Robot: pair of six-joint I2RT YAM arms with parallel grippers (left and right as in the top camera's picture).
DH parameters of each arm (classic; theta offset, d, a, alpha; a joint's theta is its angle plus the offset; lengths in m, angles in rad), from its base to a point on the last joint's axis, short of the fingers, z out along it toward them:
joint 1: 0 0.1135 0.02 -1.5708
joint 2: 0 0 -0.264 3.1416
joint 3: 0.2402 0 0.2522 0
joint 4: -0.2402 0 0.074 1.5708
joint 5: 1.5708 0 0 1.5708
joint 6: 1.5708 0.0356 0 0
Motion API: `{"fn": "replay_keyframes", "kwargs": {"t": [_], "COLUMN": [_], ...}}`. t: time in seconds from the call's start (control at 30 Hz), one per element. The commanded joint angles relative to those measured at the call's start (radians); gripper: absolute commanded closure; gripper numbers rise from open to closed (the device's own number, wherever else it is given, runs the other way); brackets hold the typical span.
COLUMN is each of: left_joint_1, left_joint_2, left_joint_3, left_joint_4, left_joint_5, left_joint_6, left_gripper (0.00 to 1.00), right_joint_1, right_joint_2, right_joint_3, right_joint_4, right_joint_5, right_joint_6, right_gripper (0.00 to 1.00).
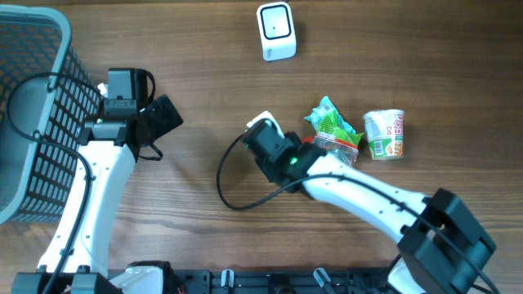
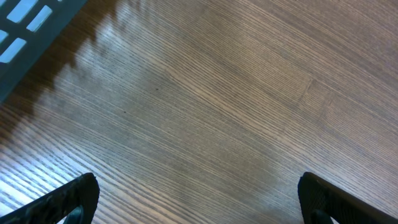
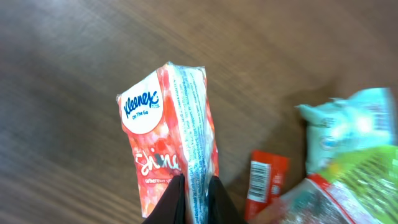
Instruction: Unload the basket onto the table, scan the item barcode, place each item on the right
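right gripper (image 3: 194, 200) clamped on the bottom seam of the red kleenex pack (image 3: 165, 134), beside a green packet (image 3: 357, 143). white scanner (image 1: 275, 31) well apart. left gripper (image 2: 199, 198) spread wide over tabletop (image 2: 205, 93), near basket (image 1: 33, 122).

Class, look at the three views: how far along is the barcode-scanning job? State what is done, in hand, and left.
Done: the right hand is shut on the Kleenex pack, gripping its edge. In hand: that pack, close beside the other packets. Left: showing its barcode to the white scanner, which stands well apart from it. The left hand is open, holding nothing.
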Motion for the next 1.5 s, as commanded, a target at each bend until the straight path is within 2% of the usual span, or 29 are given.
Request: {"fn": "replay_keyframes", "kwargs": {"t": [0.0, 0.13, 0.3, 0.4, 0.6, 0.67, 0.7, 0.73, 0.77, 0.87, 0.93, 1.0, 1.07, 1.17, 1.2, 1.33, 1.4, 1.47], "left_joint_1": [0.004, 0.004, 0.004, 0.004, 0.004, 0.004, 0.004, 0.004, 0.004, 0.004, 0.004, 0.004, 0.004, 0.004, 0.004, 0.004, 0.004, 0.004], "left_joint_2": [-0.013, -0.013, -0.013, -0.013, -0.013, -0.013, -0.013, -0.013, -0.013, -0.013, -0.013, -0.013, -0.013, -0.013, -0.013, -0.013, -0.013, -0.013], "left_joint_3": [0.001, 0.001, 0.001, 0.001, 0.001, 0.001, 0.001, 0.001, 0.001, 0.001, 0.001, 0.001, 0.001, 0.001, 0.001, 0.001, 0.001, 0.001], "left_joint_4": [0.0, 0.0, 0.0, 0.0, 0.0, 0.0, 0.0, 0.0, 0.0, 0.0, 0.0, 0.0, 0.0, 0.0, 0.0, 0.0, 0.0, 0.0], "left_joint_5": [-0.01, -0.009, -0.01, -0.01, -0.01, -0.01, -0.01, -0.01, -0.009, -0.01, -0.01, -0.01, -0.009, -0.01, -0.009, -0.009, -0.009, -0.009], "left_joint_6": [-0.005, -0.005, -0.005, -0.005, -0.005, -0.005, -0.005, -0.005, -0.005, -0.005, -0.005, -0.005, -0.005, -0.005, -0.005, -0.005, -0.005, -0.005], "left_gripper": [0.0, 0.0, 0.0, 0.0, 0.0, 0.0, 0.0, 0.0, 0.0, 0.0, 0.0, 0.0, 0.0, 0.0, 0.0, 0.0, 0.0, 0.0], "right_joint_1": [0.06, 0.058, 0.058, 0.058, 0.058, 0.058, 0.058, 0.058, 0.058, 0.058, 0.051, 0.032, -0.013, -0.117, -0.129, -0.136, -0.136, -0.135], "right_joint_2": [0.042, 0.096, 0.121, 0.121, 0.166, 0.169, 0.169, 0.167, 0.162, 0.101, 0.043, -0.018, -0.095, -0.193, -0.198, -0.19, -0.19, -0.19], "right_joint_3": [-0.037, -0.054, -0.054, -0.054, -0.054, -0.053, -0.053, -0.05, -0.044, -0.032, -0.031, -0.031, -0.031, -0.031, -0.031, -0.033, -0.035, -0.035], "right_joint_4": [0.063, 0.122, 0.148, 0.158, 0.158, 0.167, 0.17, 0.17, 0.17, 0.175, 0.179, 0.177, 0.169, 0.091, 0.066, -0.033, -0.032, -0.031], "right_joint_5": [0.251, 0.359, 0.356, 0.247, 0.317, 0.296, 0.293, 0.293, 0.285, 0.256, 0.243, 0.178, 0.02, -0.3, -0.347, -0.389, -0.392, -0.407], "right_joint_6": [0.093, 0.143, 0.14, 0.089, 0.089, 0.087, 0.087, 0.081, 0.058, 0.032, 0.032, 0.01, 0.002, 0.002, 0.002, -0.016, -0.014, -0.01], "right_gripper": [0.96, 0.96, 0.93, 0.91, 0.9, 0.78, 0.64, 0.56, 0.51, 0.43, 0.3, 0.27, 0.19, 0.17, 0.17, 0.14, 0.0, 0.0]}}
